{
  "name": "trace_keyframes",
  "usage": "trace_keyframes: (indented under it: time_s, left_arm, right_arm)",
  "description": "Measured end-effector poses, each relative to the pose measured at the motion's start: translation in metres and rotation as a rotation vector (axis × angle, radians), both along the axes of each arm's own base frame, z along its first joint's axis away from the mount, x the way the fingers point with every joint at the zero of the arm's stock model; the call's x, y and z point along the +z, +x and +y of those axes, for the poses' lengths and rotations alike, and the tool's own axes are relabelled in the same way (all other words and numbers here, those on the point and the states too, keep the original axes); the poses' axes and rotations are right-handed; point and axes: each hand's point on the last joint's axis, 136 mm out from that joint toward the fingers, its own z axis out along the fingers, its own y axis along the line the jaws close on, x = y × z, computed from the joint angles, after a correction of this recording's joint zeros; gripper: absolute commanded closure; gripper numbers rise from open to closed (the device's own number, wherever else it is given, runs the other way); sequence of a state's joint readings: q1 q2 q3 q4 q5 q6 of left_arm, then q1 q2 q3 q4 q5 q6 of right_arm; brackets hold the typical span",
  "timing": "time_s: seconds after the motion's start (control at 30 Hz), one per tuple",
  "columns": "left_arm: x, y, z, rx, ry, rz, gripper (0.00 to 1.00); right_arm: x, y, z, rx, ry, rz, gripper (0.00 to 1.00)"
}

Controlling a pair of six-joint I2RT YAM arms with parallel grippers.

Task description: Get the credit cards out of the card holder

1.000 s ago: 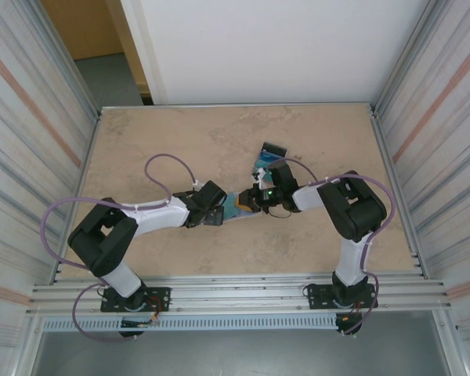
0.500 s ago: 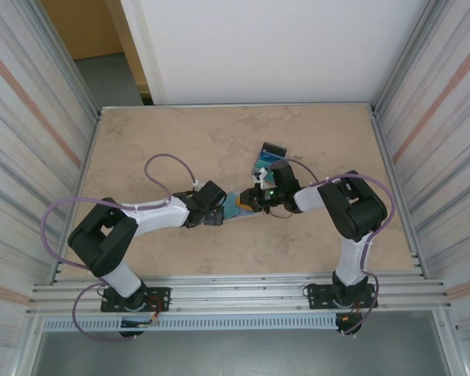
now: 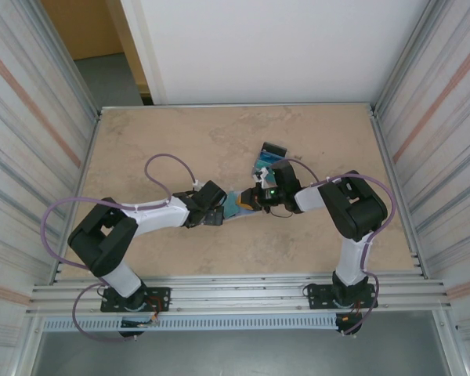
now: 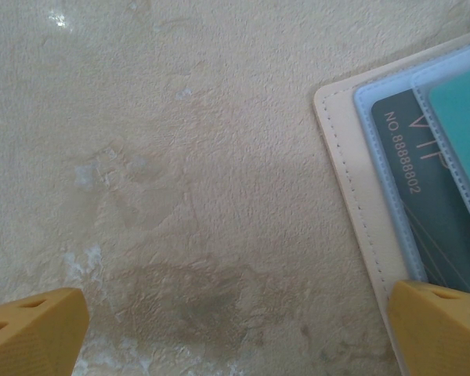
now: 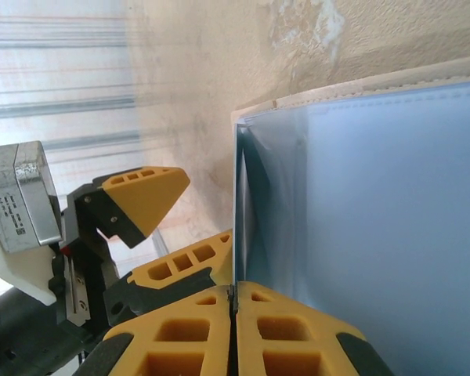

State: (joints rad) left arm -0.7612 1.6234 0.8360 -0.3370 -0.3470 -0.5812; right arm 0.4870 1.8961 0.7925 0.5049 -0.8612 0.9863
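Two yellow fingers of the right gripper (image 5: 233, 301) are shown pressed together in the right wrist view, with a thin upright edge caught in the seam between them. That edge is continuous with the light-blue lining of the card holder (image 5: 360, 196), whose beige stitched border is seen above it; whether a card is enclosed in the pinched edge cannot be told. The left gripper (image 4: 235, 329) is shown with its fingers spread wide apart and nothing held between them. In the left wrist view, one fingertip (image 4: 439, 325) is placed over the beige border of the card holder, while the other is seen above bare table (image 4: 180, 157); contact with either surface cannot be judged. Within the holder's clear-fronted pocket a dark teal card (image 4: 431, 204) is seated, printed "VIP" with a row of digits, and it is partly overlapped by a lighter teal card (image 4: 462, 117) in a second pocket. From the top external camera the two grippers are seen facing one another near the middle of the table, with the holder lying spread between them. On the far side of the right gripper, near it, a small dark-edged box (image 3: 272, 150) with blue-green contents is seen on the table. Purple cables (image 3: 166, 160) are looped along both arms, and the table is flanked by pale striped curtain-like walls (image 3: 31, 117).
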Motion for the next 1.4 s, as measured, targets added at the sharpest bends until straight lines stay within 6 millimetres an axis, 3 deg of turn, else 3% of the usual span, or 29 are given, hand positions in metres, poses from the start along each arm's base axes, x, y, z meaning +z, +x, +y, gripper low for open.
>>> trace_keyframes:
  time_s: [0.63,0.93,1.07,1.4]
  left_arm:
    - [0.002,0.000,0.001,0.001,0.001,-0.003,0.01]
    - [0.038,0.013,-0.010,-0.004,-0.061,-0.077,0.01]
    - [0.046,0.019,-0.016,-0.015,-0.070,-0.092,0.01]
    - [0.019,0.025,-0.026,-0.034,-0.038,-0.041,0.01]
  right_arm:
    - [-0.006,-0.001,-0.008,-0.017,-0.007,0.013,0.91]
    - [-0.009,-0.001,-0.009,-0.022,-0.017,0.018,0.91]
    - [-0.010,-0.001,-0.010,-0.025,-0.022,0.022,0.91]
    - [-0.012,-0.001,-0.010,-0.029,-0.031,0.025,0.91]
